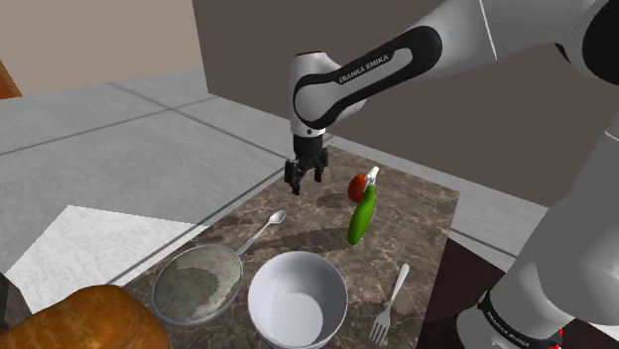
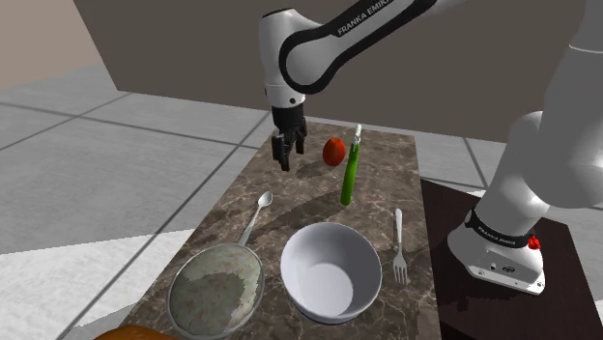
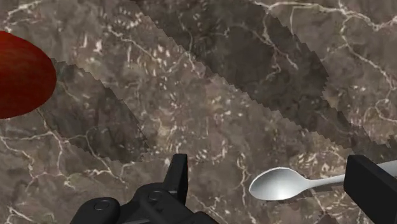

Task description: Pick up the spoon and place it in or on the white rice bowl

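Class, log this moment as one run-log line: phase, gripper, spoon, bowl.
phase: pre-grasp | gripper: open, above marbled table | spoon: lying on table, not held | white bowl: empty

Bare marble table point(image 1: 422, 223) lies under the gripper point(image 1: 306, 178), whose fingers stand apart. The spoon point(image 1: 260, 234) has open surface on both sides of its head — its handle end lies just beside the plate point(image 1: 198, 283). The red fruit point(image 1: 358, 185) and green vegetable point(image 1: 362, 213) stand well apart from it. The white bowl point(image 1: 298, 273) is open from above — a fork point(image 1: 390, 302) lies beside it.
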